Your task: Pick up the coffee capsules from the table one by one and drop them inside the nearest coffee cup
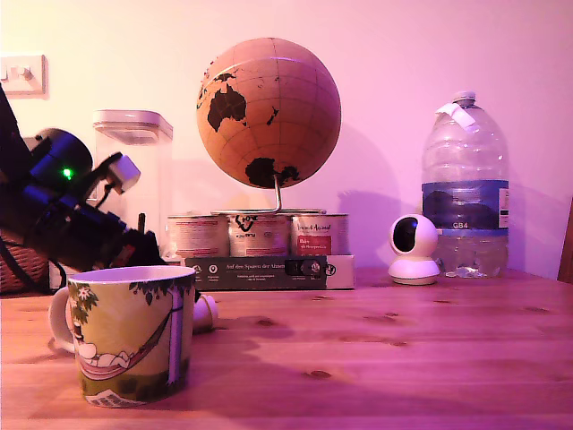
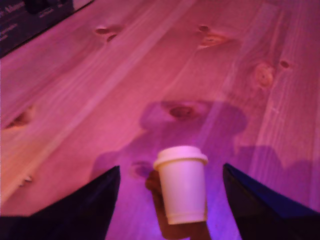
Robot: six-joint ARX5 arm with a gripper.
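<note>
Between the two dark fingers (image 2: 75, 210) of the gripper (image 2: 170, 200) lies one capsule (image 2: 181, 187), the only one either view shows. It is a small cream-white thimble with a wider rim at one end, lit pinkish, lying on its side on the table (image 2: 150, 75) with clear gaps to the finger on either side. The jaws are spread wide and touch nothing; the capsule is not held.

One mug (image 1: 134, 333) appears in the exterior view, just in front of the gripper and nearest the camera, with a white handle on the exterior view's left and a yellow-green picture of a hammock, trees and flowers. The capsule (image 1: 206, 312) peeks out behind the mug's edge on the exterior view's right, lying low on the wood, close to the mug. The black arm (image 1: 63, 224) comes down from the exterior view's left, a green light glowing on it, and its tip is hidden behind the mug.

Beyond the gripper, against the wall, are one globe (image 1: 269, 112) on a stand, three round tins (image 1: 260, 235) on a dark box (image 1: 269, 270), one clear lidded container (image 1: 134, 175), one white camera (image 1: 414, 249) and one large water bottle (image 1: 464, 184).
</note>
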